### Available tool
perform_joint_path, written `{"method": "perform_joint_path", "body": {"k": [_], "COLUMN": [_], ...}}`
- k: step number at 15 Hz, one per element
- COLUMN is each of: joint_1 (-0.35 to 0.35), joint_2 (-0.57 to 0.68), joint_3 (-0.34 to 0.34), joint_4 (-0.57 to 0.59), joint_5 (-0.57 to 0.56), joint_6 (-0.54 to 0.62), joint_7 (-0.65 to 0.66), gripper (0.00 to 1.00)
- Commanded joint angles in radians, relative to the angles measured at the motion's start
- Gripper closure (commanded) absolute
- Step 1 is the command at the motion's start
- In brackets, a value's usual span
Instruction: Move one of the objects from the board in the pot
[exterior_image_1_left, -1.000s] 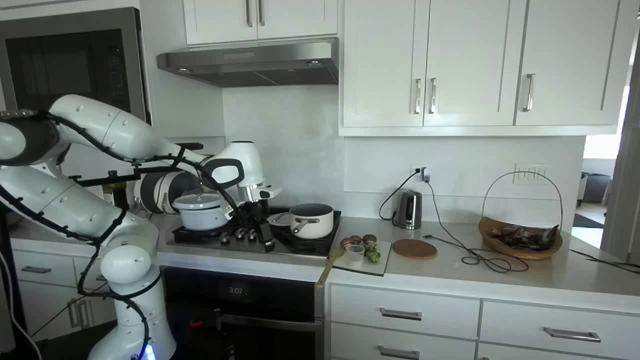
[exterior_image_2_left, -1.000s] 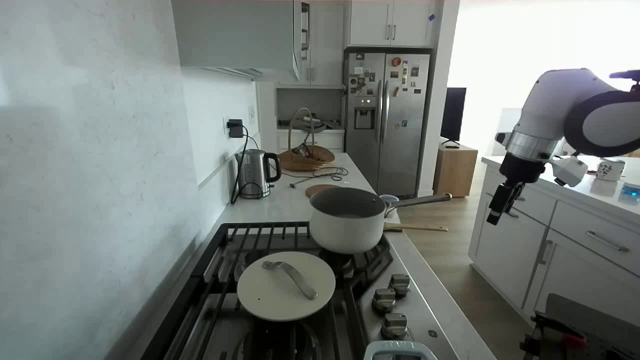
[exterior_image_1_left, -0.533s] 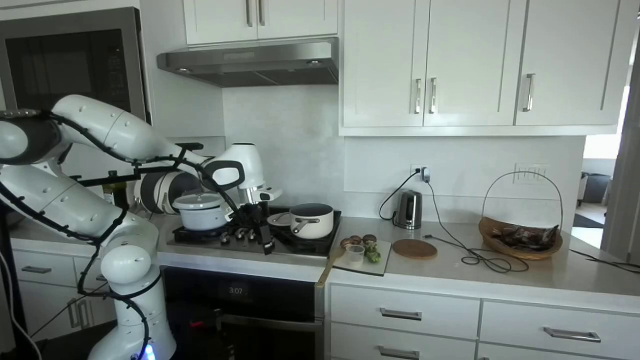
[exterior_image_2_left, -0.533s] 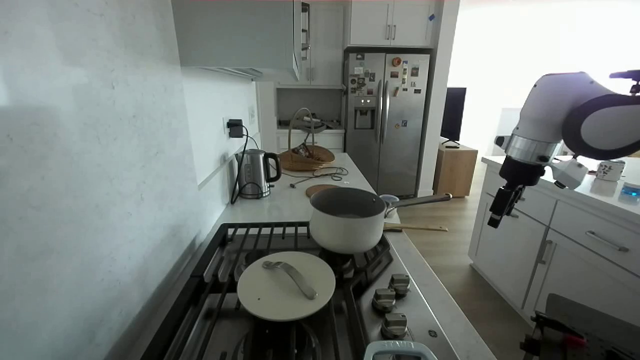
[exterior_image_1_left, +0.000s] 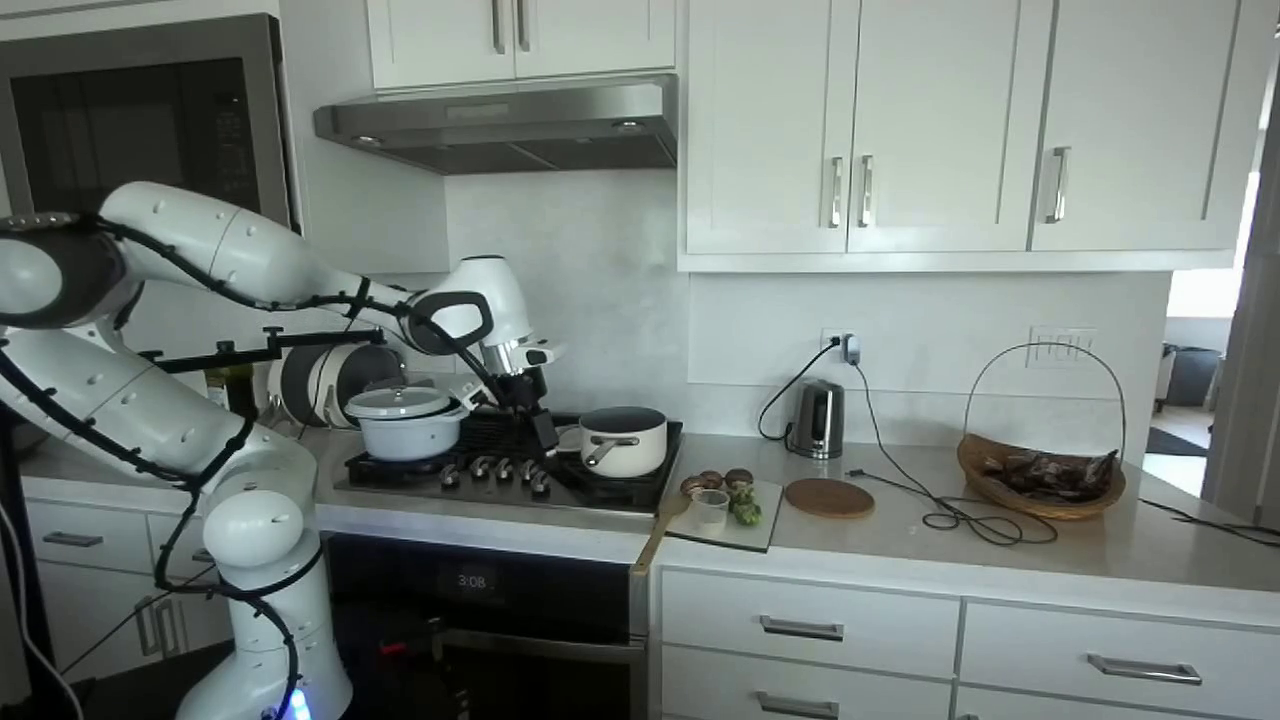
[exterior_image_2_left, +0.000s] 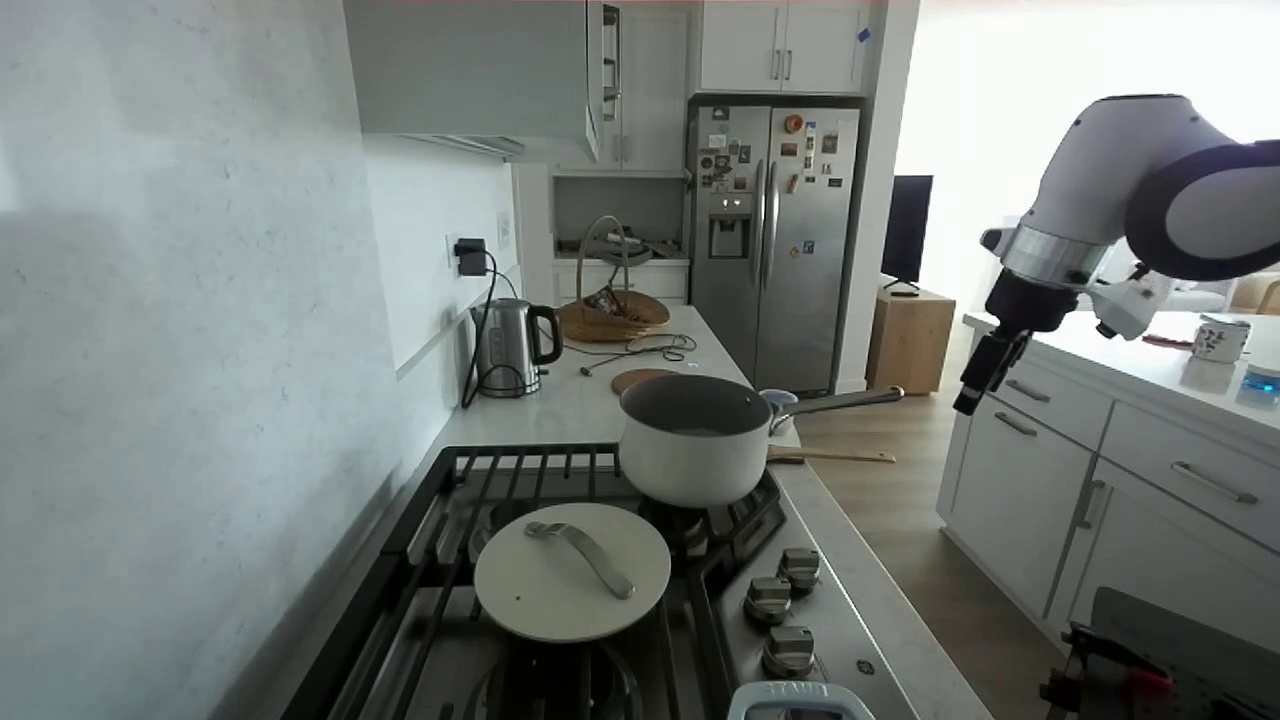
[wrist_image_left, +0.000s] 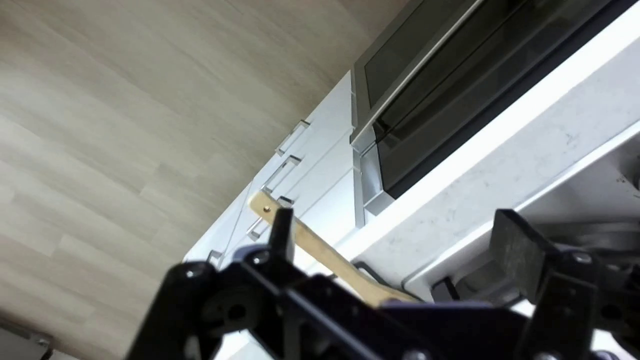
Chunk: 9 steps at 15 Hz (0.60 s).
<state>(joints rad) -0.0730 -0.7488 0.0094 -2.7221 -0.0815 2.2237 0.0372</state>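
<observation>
A white board (exterior_image_1_left: 745, 538) lies on the counter right of the stove in an exterior view. Brown mushrooms (exterior_image_1_left: 710, 479), green broccoli (exterior_image_1_left: 744, 509) and a small clear cup (exterior_image_1_left: 709, 509) sit on it. A white pot with a grey inside stands uncovered on the stove in both exterior views (exterior_image_1_left: 628, 448) (exterior_image_2_left: 694, 462). My gripper (wrist_image_left: 395, 222) is open in the wrist view, with nothing between its fingers. In both exterior views it (exterior_image_1_left: 545, 435) (exterior_image_2_left: 978, 378) hangs in the air, apart from the pot and board. The wrist view does not show the board's objects.
A wooden spoon (exterior_image_1_left: 655, 535) juts over the counter edge; its handle also shows in the wrist view (wrist_image_left: 325, 250). A white lid (exterior_image_2_left: 570, 575) lies on the stove beside the pot. A lidded pot (exterior_image_1_left: 405, 432), kettle (exterior_image_1_left: 820, 420), round brown mat (exterior_image_1_left: 828, 498) and basket (exterior_image_1_left: 1040, 490) stand around.
The gripper and wrist have risen. They have shifted a little to the right in an exterior view and tilted. The pot and the board's objects have not moved.
</observation>
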Motion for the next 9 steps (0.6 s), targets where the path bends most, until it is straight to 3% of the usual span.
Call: {"method": "perform_joint_path", "body": {"k": [1,9], "joint_1": [0.012,0.004], "joint_2": [0.041,0.235], "joint_3": [0.03,0.07], "joint_4": [0.12,0.377], "joint_5": [-0.014,-0.031], "joint_6": [-0.03,0.087], "joint_7": [0.013,0.053], "gripper": [0.0,0.0]}}
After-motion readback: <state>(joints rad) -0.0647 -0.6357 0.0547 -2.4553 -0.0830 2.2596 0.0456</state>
